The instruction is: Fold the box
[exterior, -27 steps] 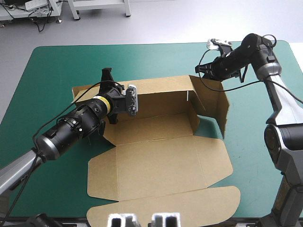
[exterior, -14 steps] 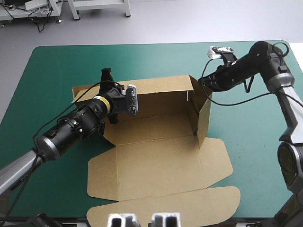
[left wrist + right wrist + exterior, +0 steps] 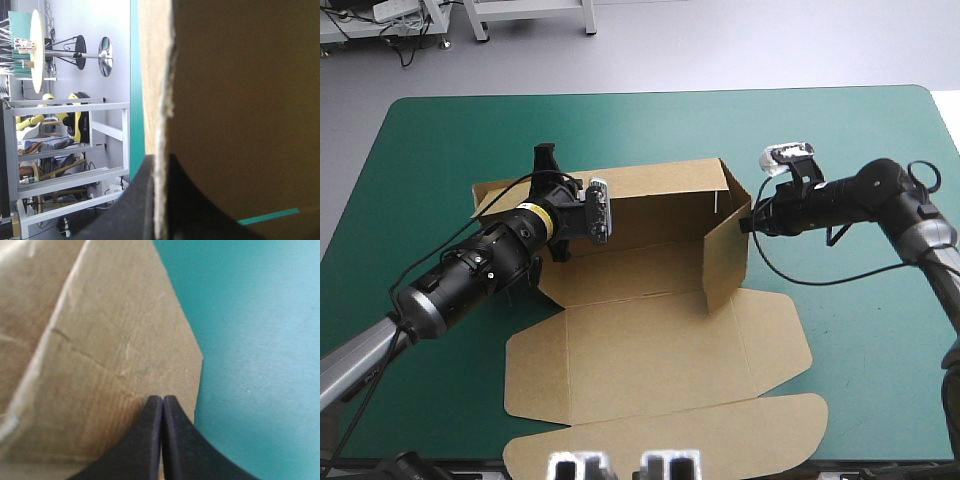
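The brown box (image 3: pixel 650 340) lies open in the middle of the teal-green cover, its back wall (image 3: pixel 660 195) raised. My left gripper (image 3: pixel 572 210) is at the box's left end; in the left wrist view a board edge (image 3: pixel 161 125) runs between its black fingers (image 3: pixel 137 200), which are shut on the box. My right gripper (image 3: pixel 750 222) is shut with nothing held. Its tip (image 3: pixel 162 399) presses from outside against the right side wall (image 3: pixel 728 262), which stands nearly upright and is swung in over the base.
The box's wide front panel and the lid with its tongue (image 3: pixel 670 440) lie flat, reaching toward the table's near edge. Bare teal-green cover (image 3: pixel 860 380) lies to the right of the box and along the far side (image 3: pixel 620 125).
My right gripper has moved toward the table's near edge, pushing the right side wall from splayed outward to nearly upright and turned inward. The left arm has not moved.
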### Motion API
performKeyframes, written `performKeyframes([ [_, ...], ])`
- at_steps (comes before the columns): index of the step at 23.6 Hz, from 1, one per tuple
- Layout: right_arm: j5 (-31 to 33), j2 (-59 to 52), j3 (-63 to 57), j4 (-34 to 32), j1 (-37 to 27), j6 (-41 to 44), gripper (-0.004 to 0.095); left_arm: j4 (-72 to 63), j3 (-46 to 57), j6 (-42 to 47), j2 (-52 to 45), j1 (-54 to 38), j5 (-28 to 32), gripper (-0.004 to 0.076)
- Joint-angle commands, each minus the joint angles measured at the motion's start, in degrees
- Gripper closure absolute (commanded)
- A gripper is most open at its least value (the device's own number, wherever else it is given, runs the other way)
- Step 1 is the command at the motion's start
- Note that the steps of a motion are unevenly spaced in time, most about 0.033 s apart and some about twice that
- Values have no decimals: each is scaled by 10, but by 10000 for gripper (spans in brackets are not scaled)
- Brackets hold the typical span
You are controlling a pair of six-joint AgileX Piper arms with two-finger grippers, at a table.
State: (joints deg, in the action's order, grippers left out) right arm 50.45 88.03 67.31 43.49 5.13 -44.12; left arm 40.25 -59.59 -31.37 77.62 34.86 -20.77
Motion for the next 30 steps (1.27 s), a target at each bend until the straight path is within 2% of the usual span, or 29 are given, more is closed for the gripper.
performKeyframes([
  [1,-68,-42,-59,125,-3,-108,926,-4,-11,9,-15,7,8,734],
  [5,-111,-66,-125,185,-3,-210,922,-3,-11,9,-15,7,5,734],
  [9,-122,-77,-176,241,-3,-312,922,-3,-11,9,-15,7,8,734],
  [12,-103,-77,-182,236,-3,-320,868,-2,-11,9,-15,7,5,734],
  [14,-76,-79,-180,215,-3,-338,666,-2,-11,6,-15,7,3,734],
  [15,-65,-84,-180,211,-3,-354,479,-2,-11,6,-15,7,3,734],
  [16,-58,-84,-180,211,-3,-365,377,-2,-11,6,-15,7,3,734],
  [17,-50,-86,-180,215,-3,-392,234,2,-11,6,-15,7,3,734],
  [19,-29,-86,-180,236,-3,-429,175,9,-11,6,-15,7,3,734],
  [21,-31,-86,-180,260,3,-453,175,9,-11,6,-15,7,7,734],
  [25,-94,-86,-180,258,57,-459,177,5,-11,7,-15,7,12,734],
  [26,-134,-86,-180,255,77,-449,177,4,-11,7,-15,10,9,734],
  [27,-211,-86,-180,252,105,-426,187,3,-11,7,-15,13,0,734],
  [30,-334,-88,-180,246,143,-354,217,3,-11,22,-15,20,-21,734],
])
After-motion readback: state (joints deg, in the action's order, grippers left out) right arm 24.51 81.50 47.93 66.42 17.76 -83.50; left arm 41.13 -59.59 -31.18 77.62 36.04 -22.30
